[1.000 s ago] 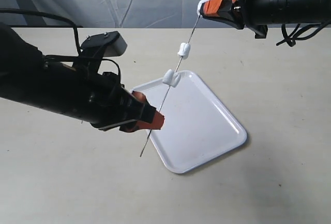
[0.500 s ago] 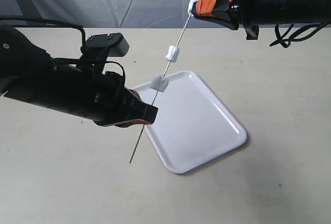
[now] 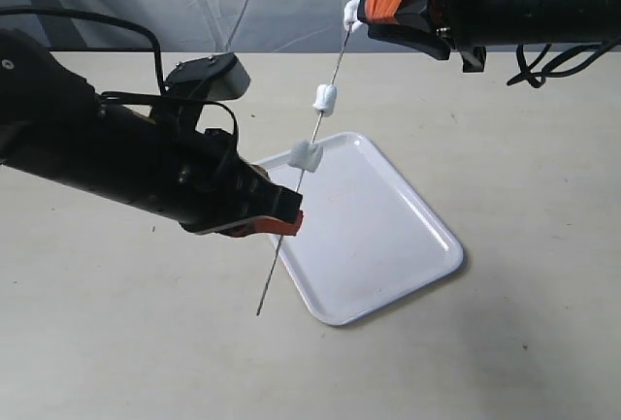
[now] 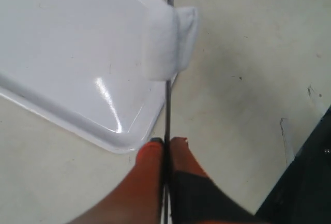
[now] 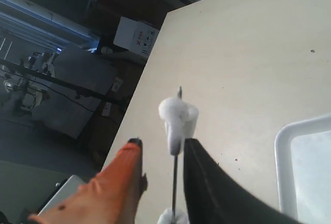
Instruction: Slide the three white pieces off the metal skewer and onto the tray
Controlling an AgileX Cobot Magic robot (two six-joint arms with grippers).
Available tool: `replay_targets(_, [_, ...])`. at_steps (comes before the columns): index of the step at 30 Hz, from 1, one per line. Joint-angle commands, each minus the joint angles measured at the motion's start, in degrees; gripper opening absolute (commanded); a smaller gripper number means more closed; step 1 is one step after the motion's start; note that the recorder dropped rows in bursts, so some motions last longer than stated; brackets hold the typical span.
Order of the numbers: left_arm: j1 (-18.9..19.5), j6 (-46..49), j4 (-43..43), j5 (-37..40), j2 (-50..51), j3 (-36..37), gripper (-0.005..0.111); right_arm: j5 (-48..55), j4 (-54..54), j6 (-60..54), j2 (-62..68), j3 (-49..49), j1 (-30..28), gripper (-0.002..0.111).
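R gripper [image 5: 163, 142]: orange finger [image 5: 121, 182] & dark finger [image 5: 207, 182] stand apart, w/ metal skewer [image 5: 174, 182] running thru the gap. A white piece [image 5: 177, 118] sits near the skewer's end, just past the fingertips & against the dark finger; bare tip pokes out beyond it. A 2nd white piece [image 5: 168, 217] is only partly visible. Corner of tray [image 5: 283, 146] rests on beige table [image 5: 248, 53]. Bkgd: dim room, white box [image 5: 135, 35].

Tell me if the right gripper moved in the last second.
Yes. The right gripper went left in the exterior view: from right of the far corner of the tray to roughly above it.
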Motion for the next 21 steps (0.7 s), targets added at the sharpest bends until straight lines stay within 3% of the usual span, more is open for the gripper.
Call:
replay_targets(1, [0.18,-0.52,-1.92,0.68,0.28,-0.44,0.0,0.53,1.03,-0.57,-0.02,-0.31,0.01,0.037])
replay_targets(21, [0.18,11.37,-16.73,7.03,0.28,-0.55,0.0,-0.44,3.43,-0.57,1.35,-0.31,0.01,0.033])
